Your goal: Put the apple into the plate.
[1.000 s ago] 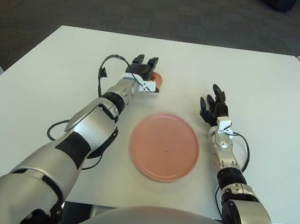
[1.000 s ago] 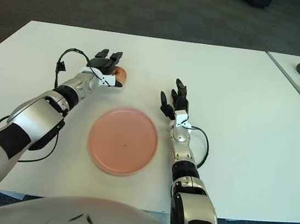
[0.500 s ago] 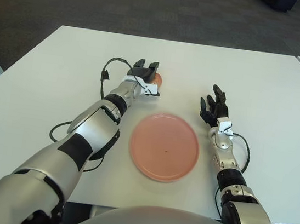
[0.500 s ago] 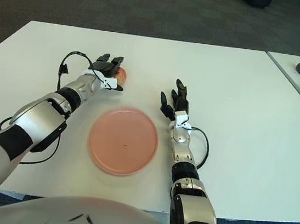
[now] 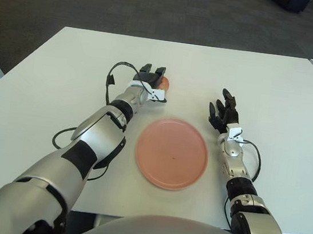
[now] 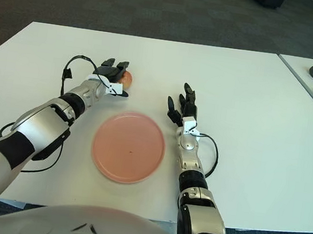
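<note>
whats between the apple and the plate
The left hand's thumb, then bare white table. The apple sits by the left hand beyond the plate; both eye views show the thumb in that stretch.

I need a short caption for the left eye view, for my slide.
Left robot hand at the apple beyond the empty pink plate; right robot hand rests open beside it.

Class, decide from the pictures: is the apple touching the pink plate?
Apart. In the left eye view, the apple sits under the left hand, and a strip of bare white table separates it from the plate.
</note>
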You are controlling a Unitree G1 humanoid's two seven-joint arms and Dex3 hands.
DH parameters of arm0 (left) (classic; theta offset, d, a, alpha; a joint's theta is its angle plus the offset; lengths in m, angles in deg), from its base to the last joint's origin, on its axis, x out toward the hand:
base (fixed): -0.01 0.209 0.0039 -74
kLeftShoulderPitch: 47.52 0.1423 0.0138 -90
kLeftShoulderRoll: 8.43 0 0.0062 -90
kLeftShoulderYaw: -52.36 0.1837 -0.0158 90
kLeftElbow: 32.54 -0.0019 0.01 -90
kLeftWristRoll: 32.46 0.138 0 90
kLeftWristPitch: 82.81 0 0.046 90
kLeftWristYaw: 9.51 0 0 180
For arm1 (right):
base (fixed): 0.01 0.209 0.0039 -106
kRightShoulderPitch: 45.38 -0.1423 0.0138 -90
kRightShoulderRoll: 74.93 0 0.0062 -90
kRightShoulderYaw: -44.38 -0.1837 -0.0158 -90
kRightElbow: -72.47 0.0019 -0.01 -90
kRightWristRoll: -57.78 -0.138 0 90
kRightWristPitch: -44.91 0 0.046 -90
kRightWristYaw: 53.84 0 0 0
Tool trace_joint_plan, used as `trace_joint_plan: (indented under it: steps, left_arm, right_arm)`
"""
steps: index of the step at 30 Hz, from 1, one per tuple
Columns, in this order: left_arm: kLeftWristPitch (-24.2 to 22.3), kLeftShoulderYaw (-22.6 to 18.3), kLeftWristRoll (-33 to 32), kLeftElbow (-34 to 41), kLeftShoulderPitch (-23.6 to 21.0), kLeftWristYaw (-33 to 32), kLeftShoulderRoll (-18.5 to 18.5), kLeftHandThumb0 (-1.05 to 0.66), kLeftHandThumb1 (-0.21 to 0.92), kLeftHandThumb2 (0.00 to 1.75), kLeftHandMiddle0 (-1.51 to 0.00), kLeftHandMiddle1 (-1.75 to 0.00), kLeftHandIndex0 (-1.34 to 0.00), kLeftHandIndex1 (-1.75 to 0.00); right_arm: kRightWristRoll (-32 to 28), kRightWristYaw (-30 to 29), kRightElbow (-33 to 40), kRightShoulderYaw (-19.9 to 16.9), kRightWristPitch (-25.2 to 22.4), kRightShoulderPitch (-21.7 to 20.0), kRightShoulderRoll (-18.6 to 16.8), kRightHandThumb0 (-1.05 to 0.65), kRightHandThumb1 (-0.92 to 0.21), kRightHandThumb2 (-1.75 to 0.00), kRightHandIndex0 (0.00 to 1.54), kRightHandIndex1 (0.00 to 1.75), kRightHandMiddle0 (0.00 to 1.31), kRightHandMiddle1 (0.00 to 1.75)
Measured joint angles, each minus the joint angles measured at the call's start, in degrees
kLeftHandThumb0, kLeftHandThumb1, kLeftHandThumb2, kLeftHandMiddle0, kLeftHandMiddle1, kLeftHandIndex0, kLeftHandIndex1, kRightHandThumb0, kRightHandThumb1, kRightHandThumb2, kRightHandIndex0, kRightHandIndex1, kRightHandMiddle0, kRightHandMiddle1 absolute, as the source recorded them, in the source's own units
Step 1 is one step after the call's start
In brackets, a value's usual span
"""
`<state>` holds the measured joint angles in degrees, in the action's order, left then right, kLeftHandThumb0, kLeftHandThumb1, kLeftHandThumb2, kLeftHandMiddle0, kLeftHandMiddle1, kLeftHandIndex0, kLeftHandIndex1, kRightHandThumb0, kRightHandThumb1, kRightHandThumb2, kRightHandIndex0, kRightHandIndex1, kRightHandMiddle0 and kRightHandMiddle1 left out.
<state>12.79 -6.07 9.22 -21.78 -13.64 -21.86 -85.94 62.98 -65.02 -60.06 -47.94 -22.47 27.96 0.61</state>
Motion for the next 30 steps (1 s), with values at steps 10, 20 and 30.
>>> trace_joint_plan:
  steps: [10, 20, 30]
  left_arm:
    - [-0.65, 0.72, 0.48, 0.06, -0.01, -0.01, 0.13, -1.05, 0.92, 0.16, 0.00, 0.00, 0.00, -0.29]
    - [-1.19, 1.17, 0.77, 0.12, -0.01, -0.12, 0.36, -1.05, 0.92, 0.17, -0.01, -0.01, 0.00, -0.33]
    - [-1.69, 1.82, 1.59, 0.11, 0.01, -0.46, 0.51, -1.05, 0.92, 0.22, -0.04, -0.02, 0.00, -0.37]
  right_arm:
    - [0.02, -0.13, 1.26, 0.16, -0.33, 0.71, -0.01, -0.54, -0.91, -0.58, 0.21, 0.01, 0.00, 0.35]
    - [-0.04, 0.33, 3.63, 0.22, -1.30, 2.26, -0.11, -0.54, -0.92, -0.58, 0.20, 0.00, 0.00, 0.35]
    - [-0.01, 0.45, 6.37, 0.42, -2.30, 3.71, -0.56, -0.54, -0.90, -0.58, 0.21, 0.01, 0.00, 0.37]
